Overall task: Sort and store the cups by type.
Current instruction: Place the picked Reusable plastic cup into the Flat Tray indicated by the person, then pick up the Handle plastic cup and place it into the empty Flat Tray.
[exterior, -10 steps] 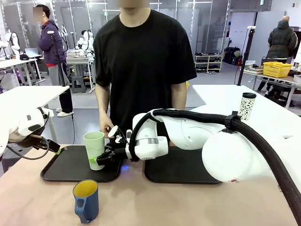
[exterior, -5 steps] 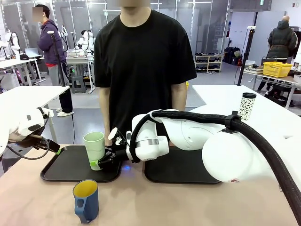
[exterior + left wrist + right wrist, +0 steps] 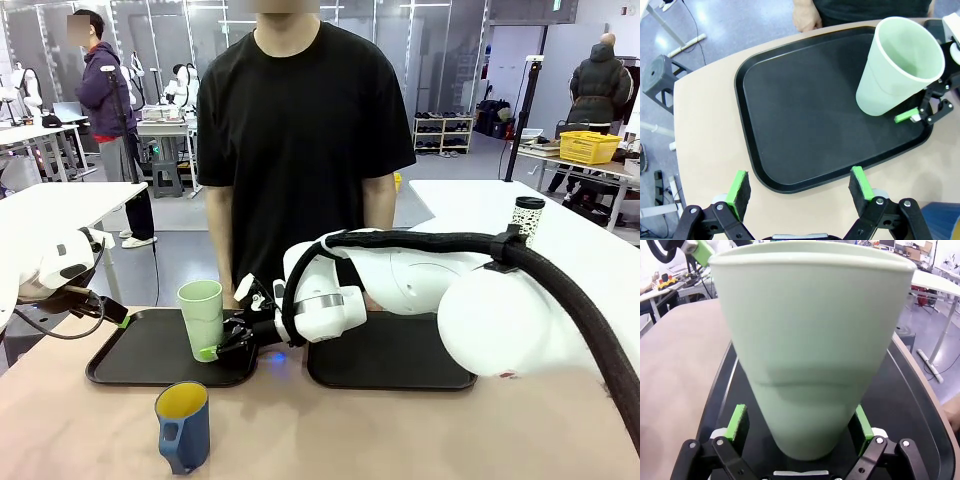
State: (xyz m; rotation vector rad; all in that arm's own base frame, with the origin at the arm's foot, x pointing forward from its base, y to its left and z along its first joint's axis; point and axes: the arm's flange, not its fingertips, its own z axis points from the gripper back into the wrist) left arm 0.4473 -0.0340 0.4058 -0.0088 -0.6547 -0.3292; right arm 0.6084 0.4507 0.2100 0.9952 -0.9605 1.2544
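Note:
The pale green tumbler [image 3: 201, 316] stands upright on the left black tray [image 3: 130, 365]. My right gripper [image 3: 214, 350] reaches across from the right and straddles the tumbler's base, open. In the right wrist view the tumbler [image 3: 810, 350] fills the space between the green pads [image 3: 737, 422], with a small gap on the left side. The dark blue mug [image 3: 183, 425], yellow inside, sits on the bare table in front of that tray. My left gripper [image 3: 800, 187] hovers open above the tray's near edge [image 3: 790, 187], well away from the tumbler [image 3: 900, 70].
A second black tray [image 3: 390, 365] lies to the right, under my right arm. A person in a black shirt stands at the far side, one hand [image 3: 807, 17] near the tray's far edge. A black-and-white lidded cup [image 3: 526, 222] stands on a white table at the back right.
My right gripper has sunk lower along the tumbler, from its lower wall to its base, and the arm has shifted slightly right. The tumbler, mug and left arm have stayed put.

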